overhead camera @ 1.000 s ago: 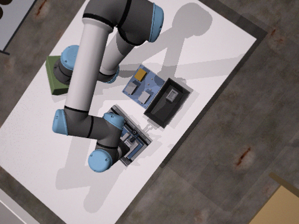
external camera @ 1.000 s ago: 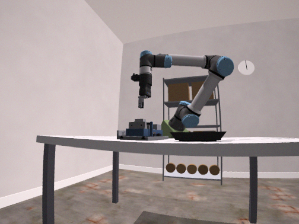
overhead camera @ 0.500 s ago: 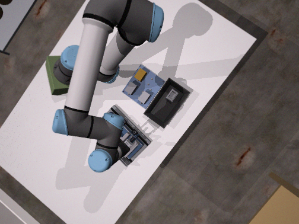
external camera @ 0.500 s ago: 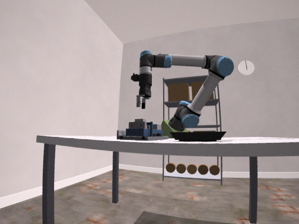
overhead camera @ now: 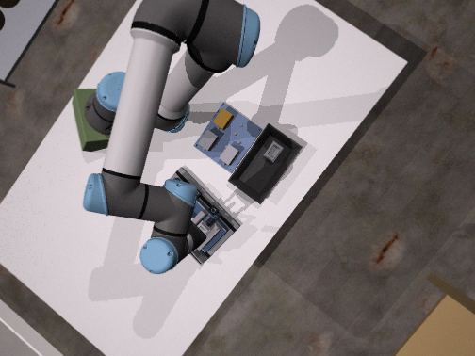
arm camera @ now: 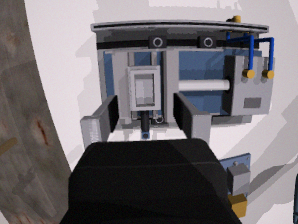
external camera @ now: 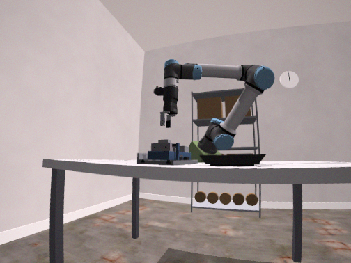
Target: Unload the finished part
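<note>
Because the white rectangular table (overhead camera: 330, 94) keeps the blue-and-grey machine vise (arm camera: 200, 76) near the black rectangular outfeed tray (overhead camera: 245, 181), the carry should be short; the dark two-finger gripper (arm camera: 150, 116) hangs spread wide and empty above the clamped grey pocketed block (arm camera: 145, 88).

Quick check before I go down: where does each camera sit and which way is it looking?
Top: overhead, looking straight down on the table; shows the arm over the vise.
Exterior: low at the side, looking across the table; whole arm, open gripper above the vise.
Wrist: on the gripper, looking down; both fingers frame the part.
All three share the vise; top and exterior share the black tray.
</note>
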Controlling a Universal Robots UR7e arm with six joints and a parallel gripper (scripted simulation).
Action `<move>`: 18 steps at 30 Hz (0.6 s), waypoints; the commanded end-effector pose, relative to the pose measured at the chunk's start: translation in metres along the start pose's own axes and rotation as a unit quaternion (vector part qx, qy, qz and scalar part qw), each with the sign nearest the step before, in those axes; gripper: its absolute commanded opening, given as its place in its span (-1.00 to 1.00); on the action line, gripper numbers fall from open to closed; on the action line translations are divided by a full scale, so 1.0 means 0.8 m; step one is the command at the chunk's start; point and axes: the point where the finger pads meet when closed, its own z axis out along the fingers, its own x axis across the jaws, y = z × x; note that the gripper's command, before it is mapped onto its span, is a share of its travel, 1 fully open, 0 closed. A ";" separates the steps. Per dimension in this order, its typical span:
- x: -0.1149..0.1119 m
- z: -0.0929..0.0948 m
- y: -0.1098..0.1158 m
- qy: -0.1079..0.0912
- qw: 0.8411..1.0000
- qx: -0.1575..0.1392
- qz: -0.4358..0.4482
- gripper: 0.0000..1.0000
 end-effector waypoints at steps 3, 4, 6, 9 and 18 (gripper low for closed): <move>0.000 0.000 0.000 0.000 1.000 0.000 0.000 1.00; 0.000 0.000 0.000 0.000 1.000 0.000 0.000 1.00; 0.000 0.000 0.000 0.000 1.000 0.000 0.000 1.00; 0.000 0.001 0.000 0.000 1.000 0.000 0.000 1.00; 0.000 0.011 -0.001 0.000 1.000 0.001 0.001 1.00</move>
